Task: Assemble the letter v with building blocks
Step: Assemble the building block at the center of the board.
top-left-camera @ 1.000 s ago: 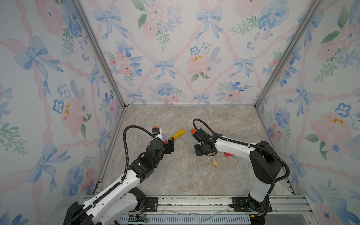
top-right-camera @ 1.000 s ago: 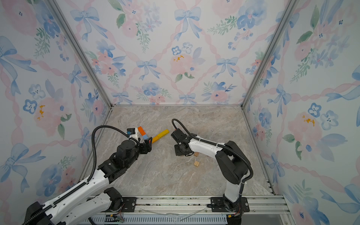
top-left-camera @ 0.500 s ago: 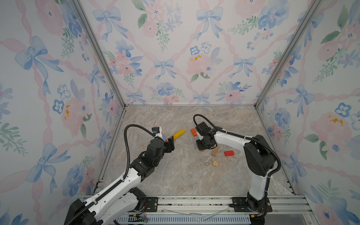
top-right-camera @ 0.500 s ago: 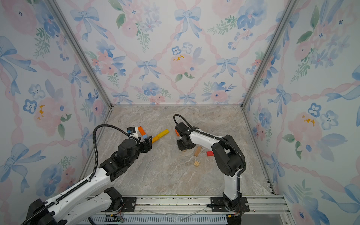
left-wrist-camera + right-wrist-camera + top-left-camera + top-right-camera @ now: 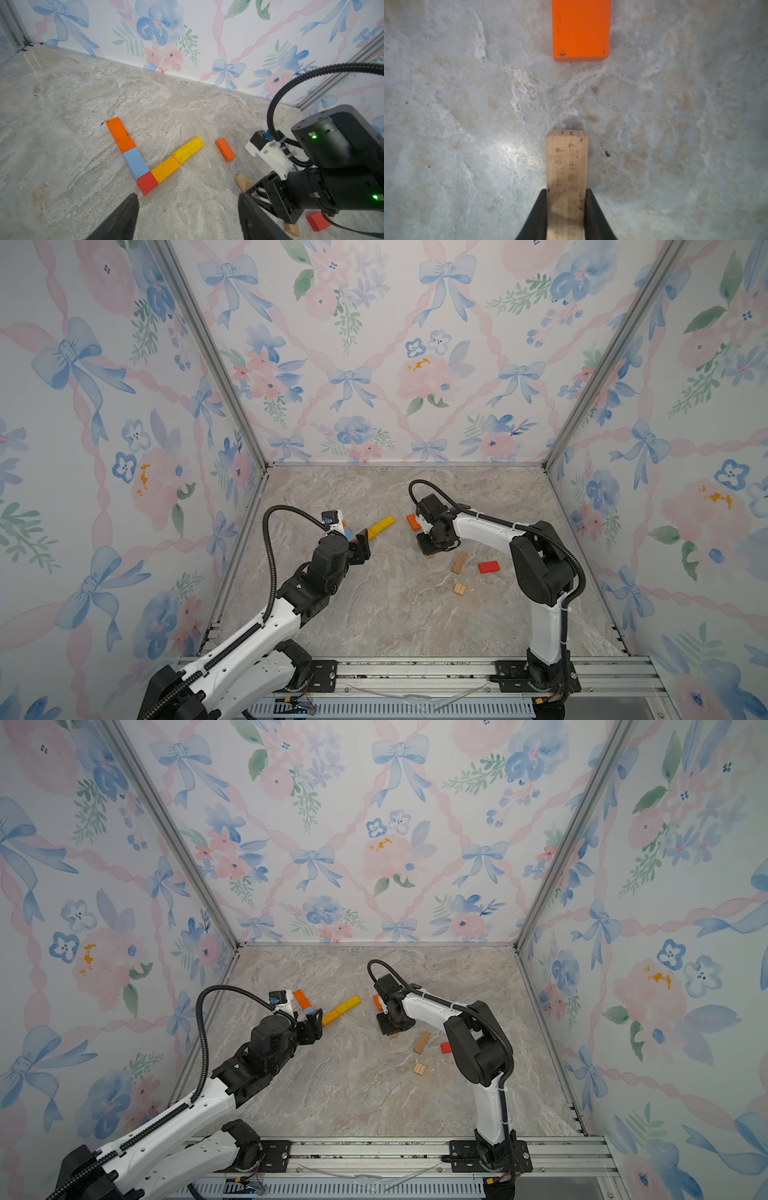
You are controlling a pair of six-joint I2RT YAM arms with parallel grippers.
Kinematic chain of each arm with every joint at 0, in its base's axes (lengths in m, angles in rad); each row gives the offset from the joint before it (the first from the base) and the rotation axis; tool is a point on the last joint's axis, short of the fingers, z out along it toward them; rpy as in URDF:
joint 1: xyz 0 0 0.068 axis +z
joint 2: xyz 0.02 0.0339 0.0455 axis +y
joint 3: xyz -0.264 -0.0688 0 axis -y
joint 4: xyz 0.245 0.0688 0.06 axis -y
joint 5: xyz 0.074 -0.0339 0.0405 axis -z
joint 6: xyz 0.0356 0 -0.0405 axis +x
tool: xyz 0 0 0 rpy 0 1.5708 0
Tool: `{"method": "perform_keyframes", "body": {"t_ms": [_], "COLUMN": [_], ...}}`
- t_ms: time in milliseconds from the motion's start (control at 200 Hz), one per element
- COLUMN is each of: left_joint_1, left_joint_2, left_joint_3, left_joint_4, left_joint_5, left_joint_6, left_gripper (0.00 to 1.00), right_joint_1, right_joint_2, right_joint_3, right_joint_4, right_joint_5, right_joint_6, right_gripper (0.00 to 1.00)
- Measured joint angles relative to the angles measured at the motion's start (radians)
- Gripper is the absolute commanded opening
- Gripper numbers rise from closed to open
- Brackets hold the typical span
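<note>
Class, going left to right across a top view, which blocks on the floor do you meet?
Yellow block → orange block → long tan block → red block; small tan block lies straight below the long one, so omitted.

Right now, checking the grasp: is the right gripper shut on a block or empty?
Shut on the tan block: in the right wrist view, the right gripper has a finger against each long side.
</note>
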Motion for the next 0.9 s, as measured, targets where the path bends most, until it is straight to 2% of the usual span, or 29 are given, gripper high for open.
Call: {"method": "perform_keyframes", "body": {"t_ms": [450,900], "left_joint_1": [0.016,0.023], "left_joint_2": [0.0,0.0], "left_joint_3": [0.0,-0.002], "left_joint_4": [0.0,0.0], "left_joint_5": [-0.003,-0.003], "left_joint_6": [0.0,-0.007], "left_gripper": [0.77,0.77], "right_joint_1": [-0.005,-0.021], "right_joint_2": [0.067,0.08], "right_joint_3": [0.099,0.112], "right_joint_4": [-0.032,-0.031], "right_joint_5": [0.001,0.001], "right_joint_6": [-0.026,-0.026], "right_gripper": [0.17,0.18]}}
